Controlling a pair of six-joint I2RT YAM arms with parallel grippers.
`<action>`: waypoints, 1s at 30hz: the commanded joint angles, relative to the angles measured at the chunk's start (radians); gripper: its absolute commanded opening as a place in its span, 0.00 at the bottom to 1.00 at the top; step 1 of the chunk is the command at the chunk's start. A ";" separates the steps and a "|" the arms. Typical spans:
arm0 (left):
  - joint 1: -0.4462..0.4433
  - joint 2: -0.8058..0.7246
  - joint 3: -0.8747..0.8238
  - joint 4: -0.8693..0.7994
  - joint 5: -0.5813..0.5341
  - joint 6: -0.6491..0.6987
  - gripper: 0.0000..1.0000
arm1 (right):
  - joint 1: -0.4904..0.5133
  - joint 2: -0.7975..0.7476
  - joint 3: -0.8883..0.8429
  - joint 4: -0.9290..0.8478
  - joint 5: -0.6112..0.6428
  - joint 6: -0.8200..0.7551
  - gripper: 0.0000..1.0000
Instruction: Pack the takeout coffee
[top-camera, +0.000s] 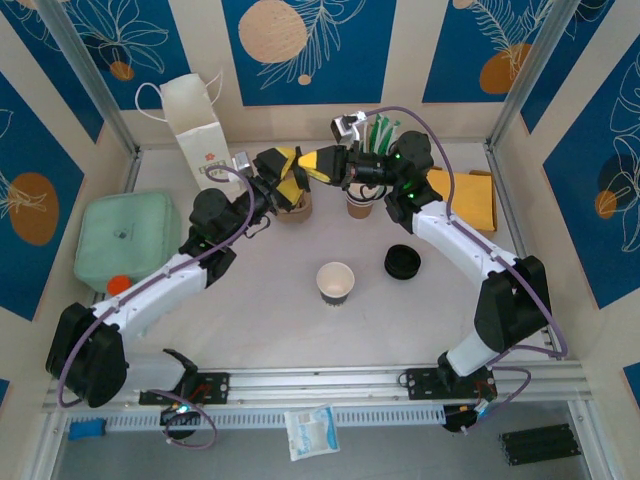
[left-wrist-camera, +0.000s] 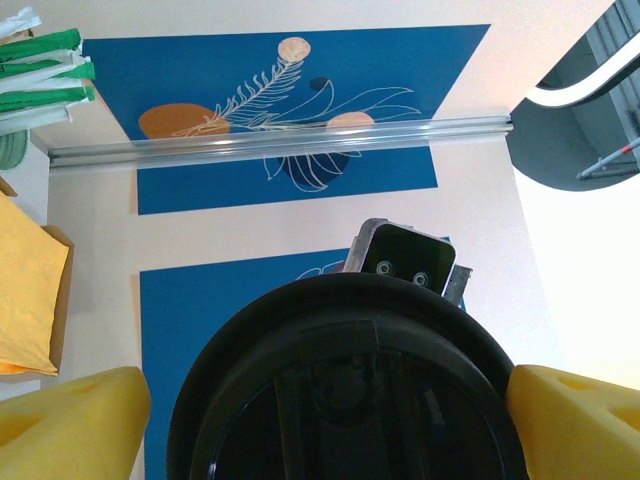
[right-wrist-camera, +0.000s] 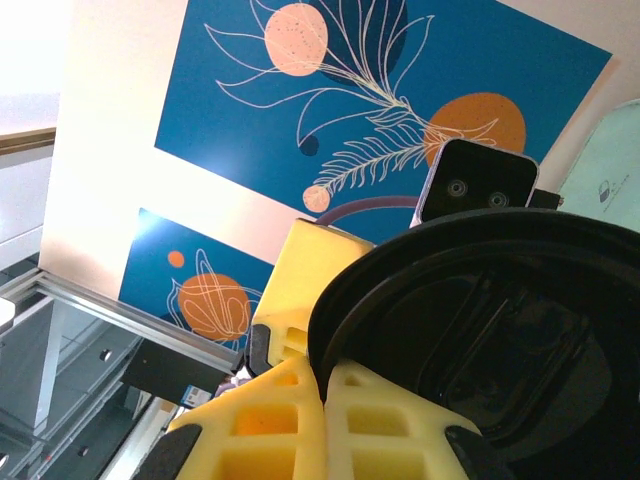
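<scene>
**Cap in mid-air, bagging not begun**

Nearest you on the worktop (top-camera: 250, 310) sit a lidless paper cup (top-camera: 335, 283) and a loose glossy lid (top-camera: 402, 262). Behind them, at the back middle, the left claw (top-camera: 283, 177) stands wide open in mid-air, its fingers flanking a round ribbed black cap (left-wrist-camera: 345, 400). You cannot tell whether it grips. The right claw (right-wrist-camera: 322, 385) is fully closed, tips at the cap's rim. Next you likely need a firm hold, then a move to a cup.

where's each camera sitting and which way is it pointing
Top external: above and behind the bases, looking down on the table; both arms show, left claw facing right claw at the far side.
Left wrist: on the left arm, facing the right-side wall; its yellow fingers flank a black lid, right wrist camera behind.
Right wrist: on the right arm, facing the left-side wall; its claw pinches the lid's rim, left wrist camera behind.
Shared: both wrist views show that lid.
</scene>
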 joint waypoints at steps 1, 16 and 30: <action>-0.009 0.001 0.024 0.046 -0.011 0.004 0.92 | 0.011 -0.020 -0.018 -0.025 -0.009 -0.026 0.00; -0.009 -0.008 0.009 0.062 -0.026 0.009 0.74 | 0.004 -0.028 -0.044 -0.031 -0.005 -0.036 0.00; -0.009 -0.008 -0.012 0.065 -0.024 0.031 0.70 | -0.015 -0.043 -0.057 -0.049 0.002 -0.040 0.08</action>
